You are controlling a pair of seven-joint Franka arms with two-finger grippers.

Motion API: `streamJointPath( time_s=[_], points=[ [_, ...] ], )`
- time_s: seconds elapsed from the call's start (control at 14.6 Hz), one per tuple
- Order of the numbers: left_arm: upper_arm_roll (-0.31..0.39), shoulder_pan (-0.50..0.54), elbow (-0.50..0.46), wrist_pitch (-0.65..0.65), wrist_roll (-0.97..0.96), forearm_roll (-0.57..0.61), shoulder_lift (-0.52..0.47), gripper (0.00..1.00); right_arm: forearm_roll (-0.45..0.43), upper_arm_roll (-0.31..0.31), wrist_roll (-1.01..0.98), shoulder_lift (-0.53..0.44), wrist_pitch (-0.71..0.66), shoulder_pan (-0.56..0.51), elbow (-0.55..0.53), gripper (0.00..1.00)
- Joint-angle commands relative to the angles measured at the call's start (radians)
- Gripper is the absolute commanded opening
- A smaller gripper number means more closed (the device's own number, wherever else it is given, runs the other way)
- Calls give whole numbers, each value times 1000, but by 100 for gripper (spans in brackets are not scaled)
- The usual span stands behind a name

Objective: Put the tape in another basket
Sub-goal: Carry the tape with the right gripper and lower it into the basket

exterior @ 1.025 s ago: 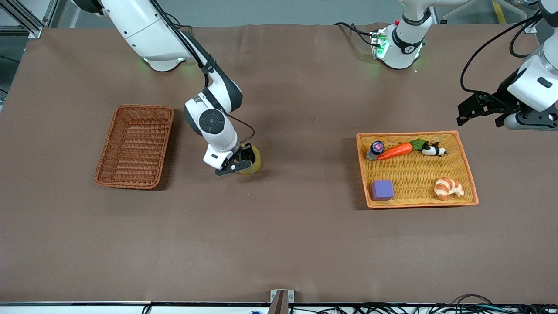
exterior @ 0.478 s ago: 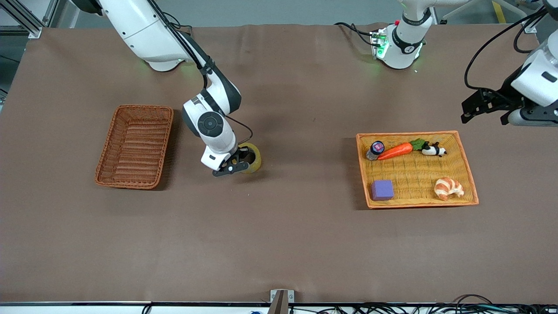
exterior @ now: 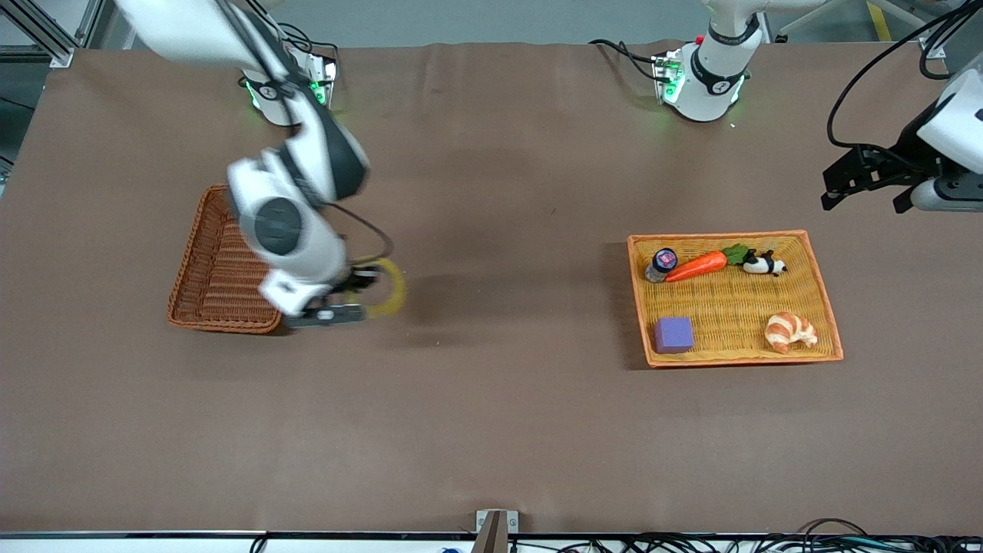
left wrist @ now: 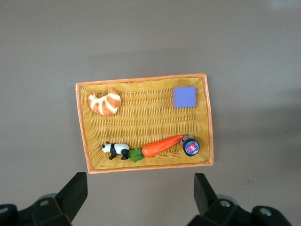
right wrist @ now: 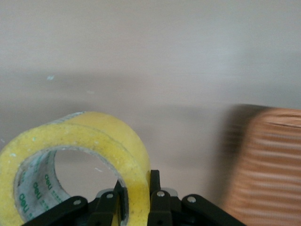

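**Careful: tape in the air, pinched by one wall only**

Right now your tape point(exterior: 386, 287) is off the table, carried over the bare cloth just beside the reddish-brown wicker basket point(exterior: 223, 269), on the side toward the left arm's end. In the right wrist view the roll point(right wrist: 70, 155) stands on edge, and the right gripper point(exterior: 347, 296) clenches a single wall of the ring, one finger inside the hole and one outside.

That grip is your main risk. It is thin and set at the roll's rim, so the tape can swing or pivot between the pads, and a sharp stop could let it slide out short of the basket. Judge the height too: the basket has raised sides, and a roll hanging below the fingers could catch the near rim and tip it or shove it along the cloth. Let go too early and a ring landing on edge may roll away.

The right arm reaches down from its base over the basket's end, wrist bent low, fingers pointing almost straight down.

Your left gripper point(exterior: 864, 180) waits with its fingers spread apart, holding nothing, above the table near the orange-yellow tray point(exterior: 825, 296), which carries a purple block point(exterior: 673, 335), croissant point(exterior: 789, 331), carrot point(exterior: 697, 266), panda figure point(exterior: 762, 264) and small jar point(exterior: 661, 263).
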Motion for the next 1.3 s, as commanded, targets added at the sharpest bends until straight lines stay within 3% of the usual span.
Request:
streamJointPath(
  time_s=[0.0, 0.27, 0.48, 0.82, 1.23],
  points=[
    [7, -6, 47, -41, 9, 6, 23, 100, 0, -14, -159, -170, -61, -116, -126, 0],
    [8, -4, 46, -55, 10, 4, 23, 100, 0, -231, -437, -334, 61, -118, -400, 0],
    [9, -3, 45, -53, 15, 4, 23, 100, 0, -325, -511, -384, 264, -121, -619, 1],
    [8, -3, 45, -45, 17, 6, 26, 100, 0, -351, -512, -361, 622, -126, -844, 1],
    [9, -3, 45, -45, 15, 6, 29, 100, 0, -356, -512, -223, 799, -132, -875, 5]
  ],
)
